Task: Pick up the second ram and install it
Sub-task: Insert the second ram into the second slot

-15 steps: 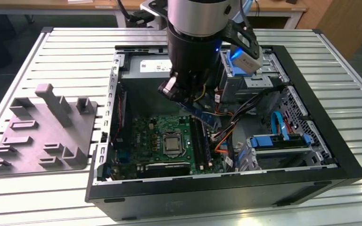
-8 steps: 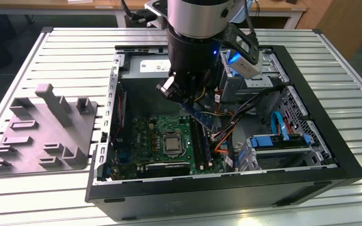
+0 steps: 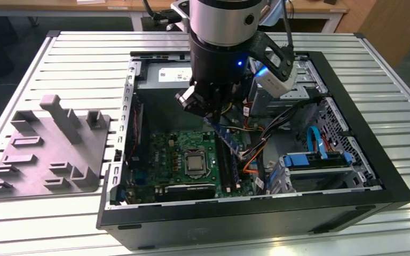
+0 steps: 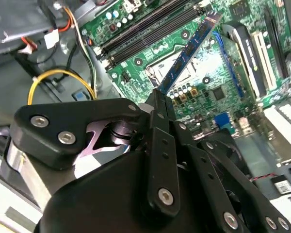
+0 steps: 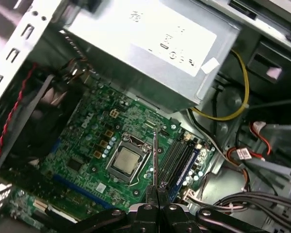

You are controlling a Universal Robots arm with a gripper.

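My gripper [image 3: 215,121] reaches down into the open black computer case [image 3: 262,213] and is shut on the second ram [image 3: 226,140], a thin blue-green memory stick. In the second wrist view the ram [image 4: 189,51] sticks out slanted from the closed fingertips of the gripper [image 4: 160,94], over the green motherboard [image 4: 218,92]. In the first wrist view the stick [image 5: 155,158] shows edge-on above the gripper [image 5: 156,191]. It hangs above the board, near the long black memory slots [image 5: 177,160] beside the processor socket [image 5: 127,162], apart from them.
A grey slotted holder block [image 3: 45,146] lies on the slatted table at the exterior view's left. Inside the case are the grey power supply [image 5: 145,48], yellow, orange and black cables [image 5: 233,111], and a blue drive bay [image 3: 315,160] at the exterior view's right.
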